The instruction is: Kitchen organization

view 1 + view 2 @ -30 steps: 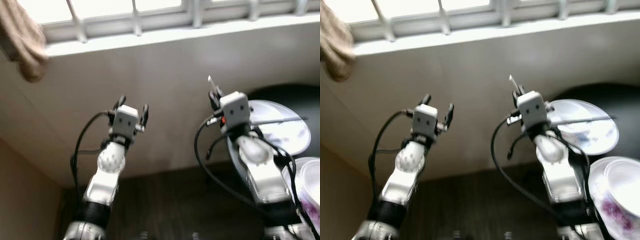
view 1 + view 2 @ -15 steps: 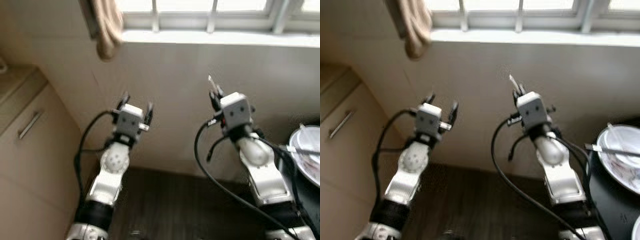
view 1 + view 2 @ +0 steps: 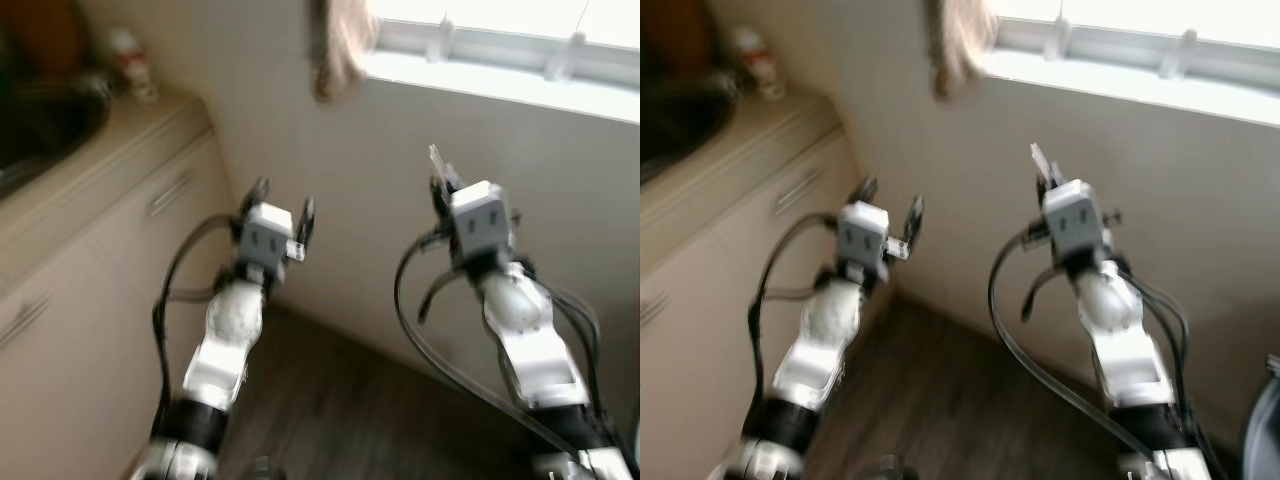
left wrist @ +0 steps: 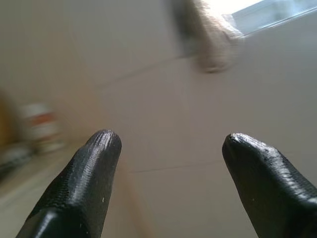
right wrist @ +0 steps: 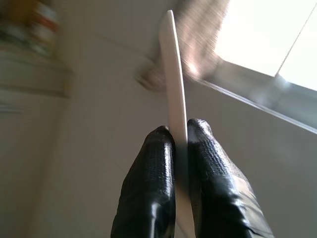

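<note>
- Cabinets in beige stand to the outer side of the left gripper, with a pale countertop above them; a blurred small bottle sits on that top, up and beyond the gripper.
- Left gripper is raised in front of the cream wall, its two black fingers spread apart with nothing between them.
- Hanging cloth, tan and blurred, drapes from the window sill above and between the two grippers.
- Right gripper is raised level with the left one, its fingers pressed together on a thin white flat stick.
- That stick juts straight out past the fingertips, toward the wall and window; what kind of utensil it is cannot be told.
- Dark wood floor lies below both arms.
</note>
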`<state>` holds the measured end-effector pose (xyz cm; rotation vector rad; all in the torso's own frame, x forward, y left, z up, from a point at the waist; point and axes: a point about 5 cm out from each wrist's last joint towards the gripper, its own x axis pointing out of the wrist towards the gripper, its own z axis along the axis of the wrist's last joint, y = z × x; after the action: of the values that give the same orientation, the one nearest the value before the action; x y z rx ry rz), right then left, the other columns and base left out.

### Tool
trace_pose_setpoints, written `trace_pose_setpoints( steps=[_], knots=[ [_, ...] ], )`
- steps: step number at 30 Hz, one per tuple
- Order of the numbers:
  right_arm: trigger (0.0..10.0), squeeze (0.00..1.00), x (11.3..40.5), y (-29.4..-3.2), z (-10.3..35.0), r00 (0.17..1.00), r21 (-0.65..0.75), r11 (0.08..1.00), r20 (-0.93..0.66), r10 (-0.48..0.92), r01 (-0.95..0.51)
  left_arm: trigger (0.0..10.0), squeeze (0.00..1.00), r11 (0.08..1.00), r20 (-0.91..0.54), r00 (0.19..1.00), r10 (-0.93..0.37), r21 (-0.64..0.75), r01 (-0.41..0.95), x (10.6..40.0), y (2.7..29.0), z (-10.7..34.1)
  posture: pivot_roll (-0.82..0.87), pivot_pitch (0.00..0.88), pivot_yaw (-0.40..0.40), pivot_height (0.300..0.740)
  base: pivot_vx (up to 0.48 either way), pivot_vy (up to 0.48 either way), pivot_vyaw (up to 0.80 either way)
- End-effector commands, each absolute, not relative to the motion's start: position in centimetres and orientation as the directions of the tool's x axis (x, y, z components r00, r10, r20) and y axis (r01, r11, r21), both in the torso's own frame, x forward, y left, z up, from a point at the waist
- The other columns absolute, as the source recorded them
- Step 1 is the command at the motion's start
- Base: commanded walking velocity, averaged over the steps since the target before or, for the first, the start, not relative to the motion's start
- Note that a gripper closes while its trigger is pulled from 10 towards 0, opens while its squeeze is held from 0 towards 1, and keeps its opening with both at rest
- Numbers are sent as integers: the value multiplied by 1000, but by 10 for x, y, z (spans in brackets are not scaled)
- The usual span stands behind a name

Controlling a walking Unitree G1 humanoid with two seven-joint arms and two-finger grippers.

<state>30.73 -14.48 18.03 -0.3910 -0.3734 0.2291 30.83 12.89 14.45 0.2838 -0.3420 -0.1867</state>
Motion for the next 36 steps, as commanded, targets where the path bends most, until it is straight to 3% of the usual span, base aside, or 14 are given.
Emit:
trace_pose_setpoints(
  steps=[1,12,21,22,23,24,25,28,29,32,33,34,35,36],
  knots=[
    [0,0,307,-151,184,904,-421,900,329,272,-117,10000,0,943,334,907,-256,291,159,307,119,150,-118,0,10,740,0,0,800],
    [0,0,308,-153,191,891,-424,902,377,254,-78,10000,0,964,402,892,-208,238,117,307,125,163,-112,0,5,740,0,0,800],
    [0,0,309,-150,194,882,-426,902,394,260,-75,10000,0,966,409,887,-214,223,130,307,122,165,-112,0,5,740,290,0,800],
    [5490,0,310,-149,195,879,-438,895,392,271,-80,10000,0,966,410,886,-219,221,136,307,121,166,-112,0,5,740,307,0,800],
    [5490,0,310,-149,195,879,-440,894,392,272,-81,10000,0,966,410,885,-220,221,138,307,120,166,-112,0,5,740,307,0,800],
    [9020,0,310,-149,195,878,-441,894,393,273,-80,10000,0,965,411,885,-221,221,139,307,120,166,-112,0,5,740,304,0,800],
    [10000,0,310,-149,195,878,-442,894,394,271,-78,10000,0,965,411,884,-222,220,141,307,120,166,-112,0,5,740,307,0,763],
    [10000,0,310,-149,195,879,-457,887,394,270,-68,10000,0,965,410,883,-226,220,145,307,119,166,-112,0,5,740,311,0,800],
    [9451,0,310,-149,195,876,-465,883,395,275,-68,10000,0,964,410,883,-228,221,146,307,119,166,-112,0,5,740,315,0,800],
    [9059,0,309,-148,196,874,-467,882,399,278,-67,10000,0,964,410,883,-229,221,147,307,119,167,-113,0,6,740,315,0,800],
    [4471,0,309,-147,196,872,-463,884,402,278,-68,10000,0,964,412,882,-228,221,146,307,119,167,-113,0,6,740,311,0,800],
    [3961,0,309,-147,197,871,-455,888,406,277,-71,10000,0,964,413,882,-228,221,146,307,120,168,-113,0,6,740,315,0,800],
    [4431,0,309,-147,197,870,-446,892,410,274,-71,10000,0,964,415,881,-227,221,145,307,120,168,-113,0,6,740,311,0,800],
    [6667,0,310,-147,198,870,-440,895,413,271,-70,10000,0,965,416,881,-227,221,145,308,120,169,-113,0,6,740,319,0,800]
  ],
)
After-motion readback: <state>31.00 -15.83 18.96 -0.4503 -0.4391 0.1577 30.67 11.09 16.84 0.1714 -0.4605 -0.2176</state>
